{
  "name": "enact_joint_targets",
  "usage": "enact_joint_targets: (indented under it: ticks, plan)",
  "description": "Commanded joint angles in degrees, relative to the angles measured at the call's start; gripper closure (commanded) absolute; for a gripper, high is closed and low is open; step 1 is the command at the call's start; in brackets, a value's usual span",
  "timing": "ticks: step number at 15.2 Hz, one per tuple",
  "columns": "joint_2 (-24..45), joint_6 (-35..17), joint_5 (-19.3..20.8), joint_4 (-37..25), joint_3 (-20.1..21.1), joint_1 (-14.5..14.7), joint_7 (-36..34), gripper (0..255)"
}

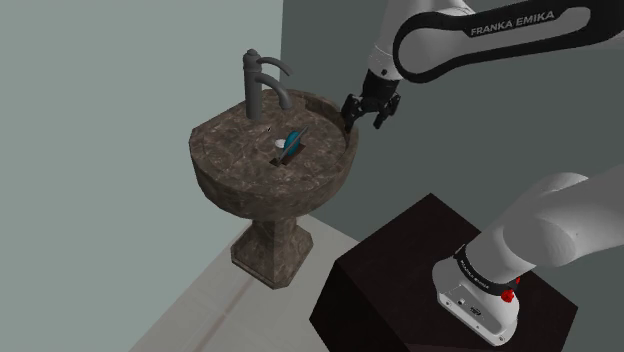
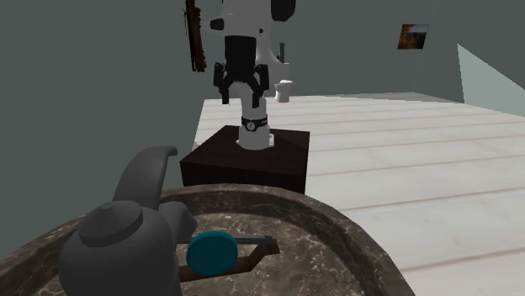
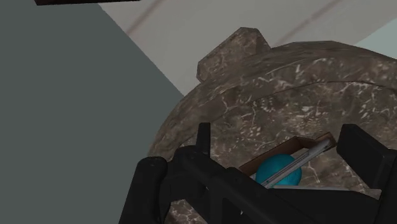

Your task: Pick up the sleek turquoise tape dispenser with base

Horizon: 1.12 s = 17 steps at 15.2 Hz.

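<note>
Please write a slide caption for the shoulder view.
Open tool hovers by the sink rim, near the turquoise dispenser in the basin.

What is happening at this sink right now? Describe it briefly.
A white robot arm reaches over a brown stone sink. Its gripper hangs open above the rim, holding nothing. The turquoise tape dispenser lies in the basin near the dark tap, not yet touched.
</note>
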State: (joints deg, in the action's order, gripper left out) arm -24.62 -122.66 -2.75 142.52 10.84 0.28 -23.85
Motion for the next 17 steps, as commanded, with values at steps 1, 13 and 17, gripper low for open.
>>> enact_joint_targets:
  ticks: [1, 13, 17]
  plan:
    - [4.32, -4.16, 0.62, -0.8, 1.51, -0.55, -3.25, 0]
    - [32.46, -18.7, 14.9, -15.64, 5.82, -2.19, -26.95, 0]
    - [41.73, -20.28, 20.28, -23.36, 3.87, -0.08, -34.3, 0]
